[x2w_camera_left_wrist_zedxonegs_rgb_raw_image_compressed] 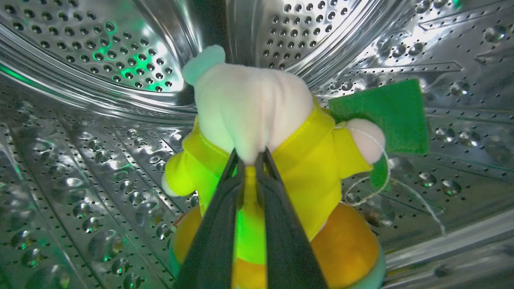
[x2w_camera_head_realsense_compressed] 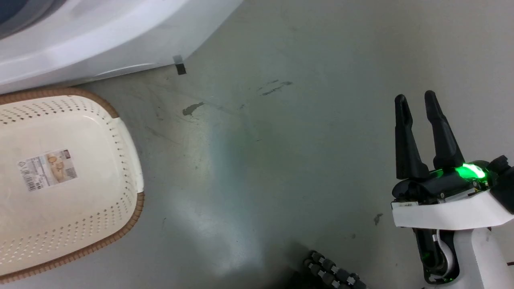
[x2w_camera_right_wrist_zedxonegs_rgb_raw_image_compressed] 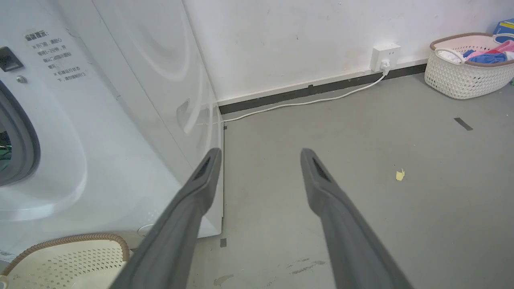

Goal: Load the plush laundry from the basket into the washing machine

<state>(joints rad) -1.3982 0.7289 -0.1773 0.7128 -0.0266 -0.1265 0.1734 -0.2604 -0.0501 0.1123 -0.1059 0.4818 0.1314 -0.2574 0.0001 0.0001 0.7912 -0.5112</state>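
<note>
Hanging inside the steel drum of the washing machine, the doll was pinched by the left gripper. Its fingers were drawn almost together on a fold where the pale head met the yellow shirt. Could not tell whether the skirt touched the drum wall.

Risks, as I judged them:
- A thin white thread looped loose off the doll's arm. It might catch a finger on the way out and drag the toy back through the door.
- The grip was on a small fold only, so a jolt might drop it short of where it was meant to land.

Doll: soft and squashy, with a pale pink head, a mint topknot, a yellow shirt and an orange skirt below. A green felt square stuck out at one hand.

The basket sat on the floor against the machine, with only its label inside. The right gripper hovered over the floor, fingers spread and holding nothing.
</note>
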